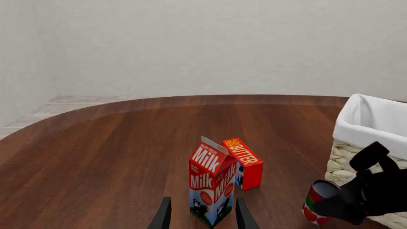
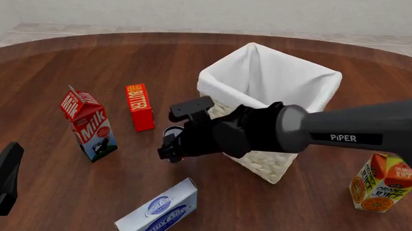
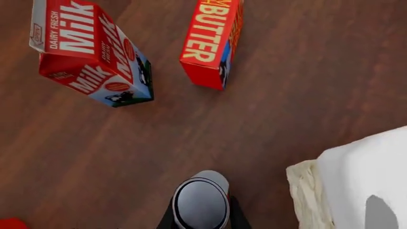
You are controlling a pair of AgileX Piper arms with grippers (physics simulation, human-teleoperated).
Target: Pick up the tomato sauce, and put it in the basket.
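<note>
Starting at the left of the front view, our left gripper sits low near the counter's near edge, its fingers spread open on either side of the milk carton ahead of them, not touching it. Just right of the milk stands the red butter box. Closer to us lies a pale blue-and-white box flat on the wood. Mid-scene, the right gripper has its fingers closed around the tomato sauce, silver top facing the wrist camera. From the left wrist view the can looks upright on the counter, just beside the basket's near-left corner, still outside it. Far right stands an orange juice carton, well apart from the rest.
</note>
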